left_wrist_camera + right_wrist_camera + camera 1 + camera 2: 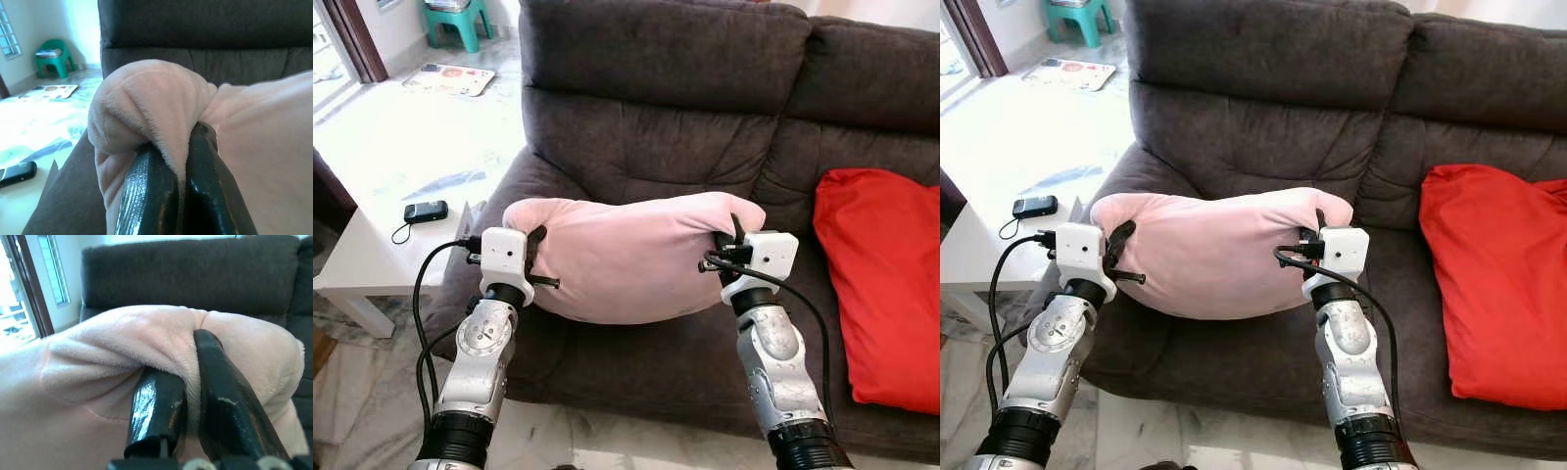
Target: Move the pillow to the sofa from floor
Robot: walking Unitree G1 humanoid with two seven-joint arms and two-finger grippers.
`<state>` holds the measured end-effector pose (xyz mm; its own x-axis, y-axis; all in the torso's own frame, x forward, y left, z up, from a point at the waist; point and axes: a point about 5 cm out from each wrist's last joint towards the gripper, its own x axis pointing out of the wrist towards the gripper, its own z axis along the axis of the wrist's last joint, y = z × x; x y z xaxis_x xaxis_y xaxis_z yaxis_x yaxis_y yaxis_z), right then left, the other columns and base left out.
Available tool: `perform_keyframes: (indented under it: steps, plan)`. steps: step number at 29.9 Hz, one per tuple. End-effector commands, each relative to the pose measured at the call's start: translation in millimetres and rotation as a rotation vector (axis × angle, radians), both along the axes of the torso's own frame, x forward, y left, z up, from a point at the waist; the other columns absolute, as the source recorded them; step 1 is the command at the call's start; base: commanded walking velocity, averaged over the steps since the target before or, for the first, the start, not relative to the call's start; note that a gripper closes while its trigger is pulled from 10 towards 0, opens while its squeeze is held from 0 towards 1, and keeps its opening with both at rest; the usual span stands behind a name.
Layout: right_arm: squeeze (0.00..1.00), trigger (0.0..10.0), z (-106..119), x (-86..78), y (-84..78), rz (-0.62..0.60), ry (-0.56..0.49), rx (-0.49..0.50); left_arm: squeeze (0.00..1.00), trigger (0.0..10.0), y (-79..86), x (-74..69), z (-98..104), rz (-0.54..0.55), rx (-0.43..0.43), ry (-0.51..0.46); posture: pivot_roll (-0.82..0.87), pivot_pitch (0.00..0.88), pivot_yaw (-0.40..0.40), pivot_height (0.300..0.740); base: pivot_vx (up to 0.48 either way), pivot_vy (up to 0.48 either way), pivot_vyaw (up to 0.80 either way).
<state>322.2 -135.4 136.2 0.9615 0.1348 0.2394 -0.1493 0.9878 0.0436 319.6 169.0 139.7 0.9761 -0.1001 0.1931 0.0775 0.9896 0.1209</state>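
The pink pillow (626,257) hangs above the dark sofa (685,127) seat, the left gripper (536,262) pinching one end and the right gripper (729,235) the other. Both wrist views show black fingers (146,196) pressed on bunched fabric. A red cushion (881,284) lies right; a phone (426,211) sits on the white table (372,257) at left.

A pale pink pillow (626,257) is being shown against a dark brown sofa (666,108). Bright red is being displayed by a cushion (881,284), glossy black by gripper fingers (146,196), green by a stool (455,20).
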Motion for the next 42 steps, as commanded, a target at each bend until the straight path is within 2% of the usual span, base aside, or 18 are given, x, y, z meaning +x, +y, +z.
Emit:
perform_keyframes:
  steps: [1, 9, 37, 42]
  plan:
    - [0.00, 10.0, 6.4, -0.8, -9.3, -0.036, -0.033, 0.021, 0.00, 10.0, 8.5, 0.4, 9.0, 0.045, -0.012, -0.042, 0.08, 0.096, -0.019, 0.740, 0.000, 0.416, 0.00]
    - [0.00, 10.0, 6.7, -0.9, -8.6, -0.034, -0.034, 0.022, 0.00, 10.0, 9.3, 0.3, 9.2, 0.050, -0.009, -0.042, 0.08, 0.103, -0.018, 0.740, 0.000, 0.432, 0.00]
    - [0.00, 10.0, 3.6, -2.1, -6.8, -0.030, -0.020, 0.021, 0.00, 10.0, 3.3, -0.5, 14.5, 0.023, -0.005, -0.073, 0.08, 0.114, -0.016, 0.740, 0.000, 0.000, 0.00]
    - [0.00, 10.0, 3.8, -2.2, -6.7, -0.027, -0.019, 0.022, 0.00, 10.0, 3.6, -0.4, 15.0, 0.027, -0.006, -0.077, 0.08, 0.115, -0.017, 0.740, 0.294, 0.000, 0.00]
